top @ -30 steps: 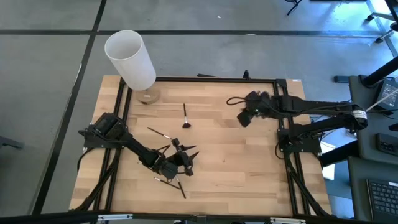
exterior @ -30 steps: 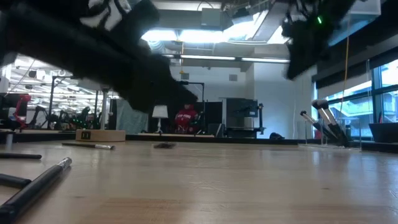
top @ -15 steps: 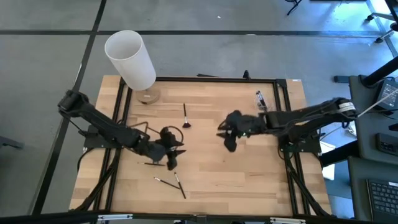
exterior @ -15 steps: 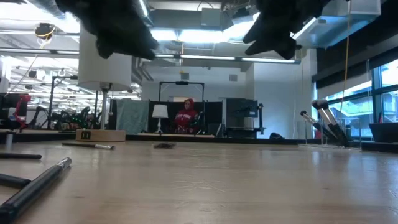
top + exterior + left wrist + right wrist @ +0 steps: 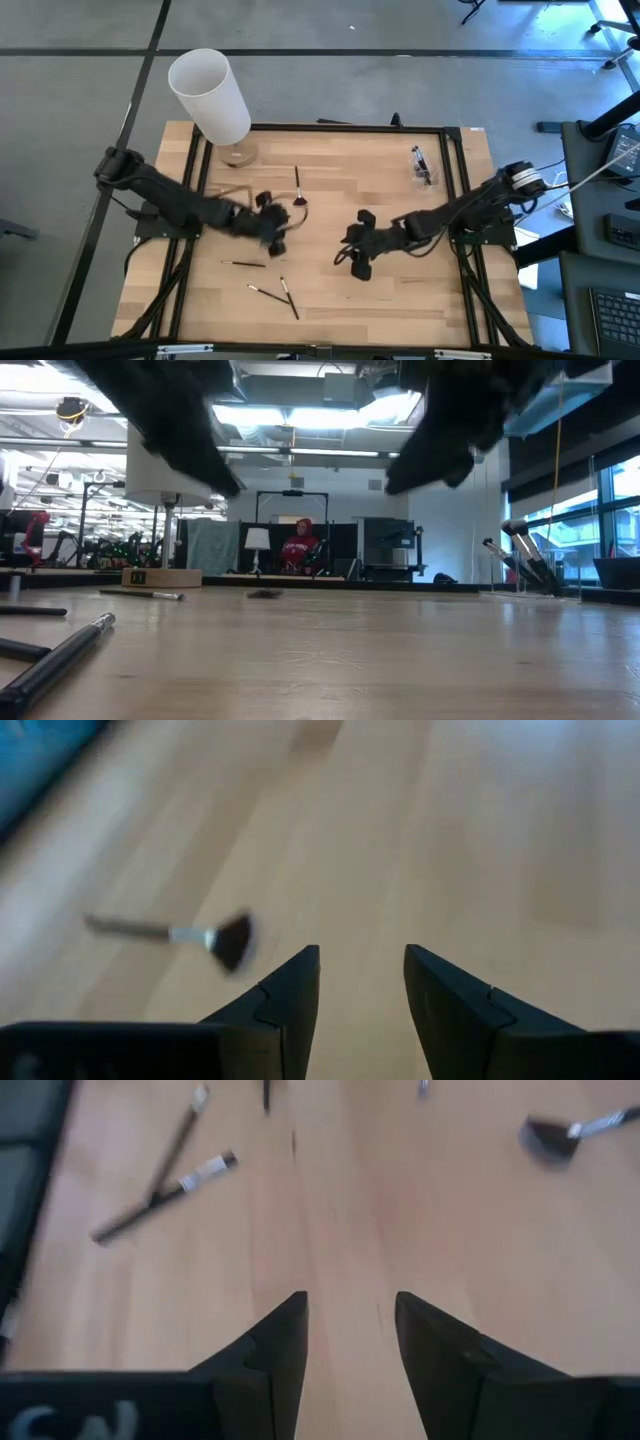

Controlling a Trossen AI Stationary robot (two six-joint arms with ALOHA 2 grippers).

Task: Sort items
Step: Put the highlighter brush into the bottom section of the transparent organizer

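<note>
Several slim dark-handled brushes lie flat on the wooden table (image 5: 400,300). One with a dark red tuft (image 5: 298,192) lies far of centre, one (image 5: 243,264) lies left of centre, and two (image 5: 280,293) lie crossed near the front. My left gripper (image 5: 281,226) hovers open above the table, just short of the tufted brush (image 5: 205,935), with nothing between its fingers (image 5: 360,955). My right gripper (image 5: 347,256) hangs open over the table's middle, also with nothing between its fingers (image 5: 350,1300). Its wrist view shows the crossed brushes (image 5: 165,1180) and the tufted brush (image 5: 560,1135) ahead.
A lamp with a white shade (image 5: 210,95) stands on the far left corner, on a small round wooden base (image 5: 238,155). A clear holder with brushes (image 5: 421,166) stands at the far right (image 5: 525,560). Black frame rails (image 5: 455,200) border the table. Bare wood lies at the near right.
My left gripper has risen from among the brushes at the near left and drawn back toward the far edge, tipping less steeply. My right gripper has swung from the far right toward the table's middle and near edge, sinking and tipping downward. Both stay open.
</note>
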